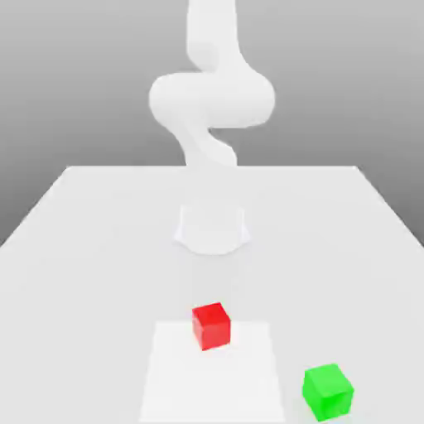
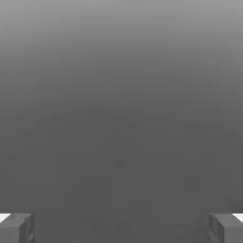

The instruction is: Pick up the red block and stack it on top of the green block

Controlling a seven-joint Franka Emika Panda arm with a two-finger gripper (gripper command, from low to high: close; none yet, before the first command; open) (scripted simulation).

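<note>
Approach step, nothing held. My gripper [image 2: 121, 228] spread wide, empty. Red block [image 1: 211, 325] sits on table [image 1: 83, 248], green block [image 1: 328, 391] apart. Next: descend over red, straddle, close.

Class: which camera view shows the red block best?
The exterior view: the red block sits whole on the table, apart from the green block. The hand view gives nothing of it.
</note>
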